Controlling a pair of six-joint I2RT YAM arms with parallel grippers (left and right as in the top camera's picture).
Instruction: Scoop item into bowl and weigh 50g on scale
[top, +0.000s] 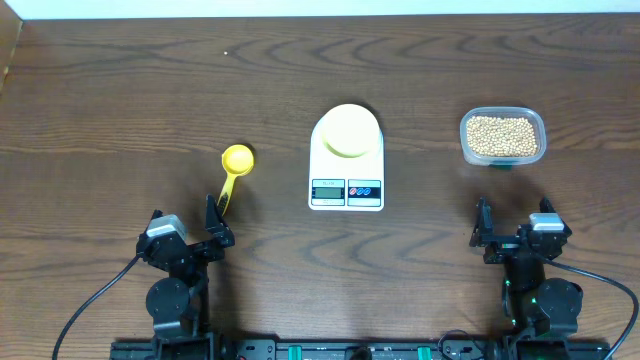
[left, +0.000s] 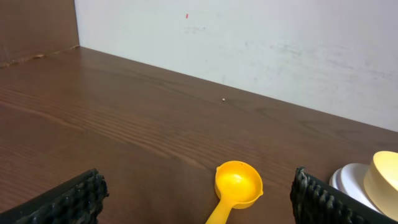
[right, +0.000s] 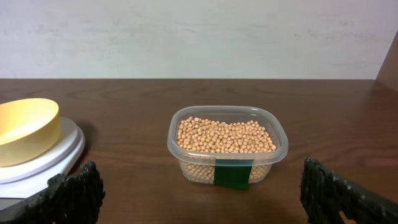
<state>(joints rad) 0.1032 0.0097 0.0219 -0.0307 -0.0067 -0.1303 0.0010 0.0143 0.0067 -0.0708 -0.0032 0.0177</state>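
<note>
Tan beans (top: 501, 135) (right: 225, 135) fill a clear tub (top: 503, 137) (right: 227, 144) at the right. The pale yellow bowl (top: 348, 130) (right: 25, 129) rests on the white scale (top: 347, 165) (right: 53, 160) at mid-table. A bright yellow scoop (top: 235, 165) (left: 236, 185) lies left of the scale, handle toward the front. My left gripper (top: 213, 222) (left: 198, 202) stands open just in front of the scoop's handle, holding nothing. My right gripper (top: 484, 230) (right: 202, 196) stands open in front of the tub, also holding nothing.
A pale wall (left: 249, 43) rises behind the table's far edge. A single stray bean (top: 226, 53) (left: 224, 99) lies on the wood far left. The table's left edge (top: 8, 70) runs close to a corner.
</note>
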